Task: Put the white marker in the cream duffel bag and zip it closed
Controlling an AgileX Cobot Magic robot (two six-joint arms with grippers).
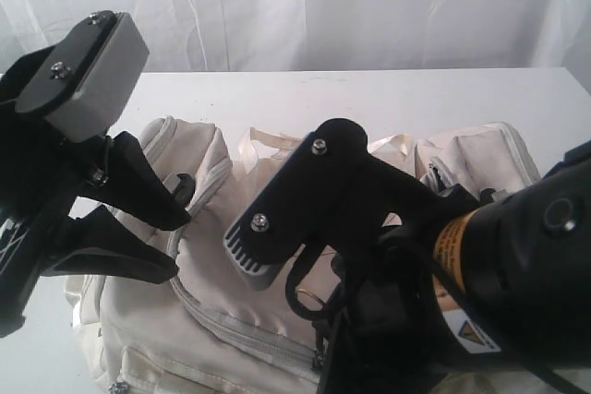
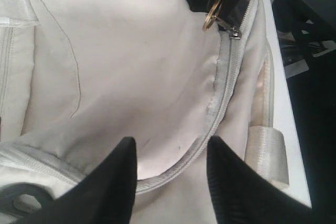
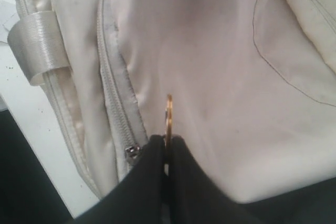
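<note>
The cream duffel bag [image 1: 231, 339] lies on the white table and fills both wrist views. Its grey zipper [image 2: 223, 95] runs closed from the bag's end up to the slider [image 2: 235, 34]. My right gripper [image 3: 167, 141] is shut on the gold ring pull [image 3: 169, 114], which hangs from the slider [image 3: 132, 151]. The same ring [image 2: 211, 19] shows in the left wrist view between the right gripper's dark fingers. My left gripper [image 2: 172, 140] is open just above the closed stretch of zipper, with nothing between its fingers. The white marker is out of view.
A pale webbing handle [image 2: 268, 153] curls along the bag's side by the table edge [image 2: 286, 103]. The white tabletop [image 1: 369, 99] stretches behind the bag to a white curtain [image 1: 323, 6]. Both arms crowd over the bag's top.
</note>
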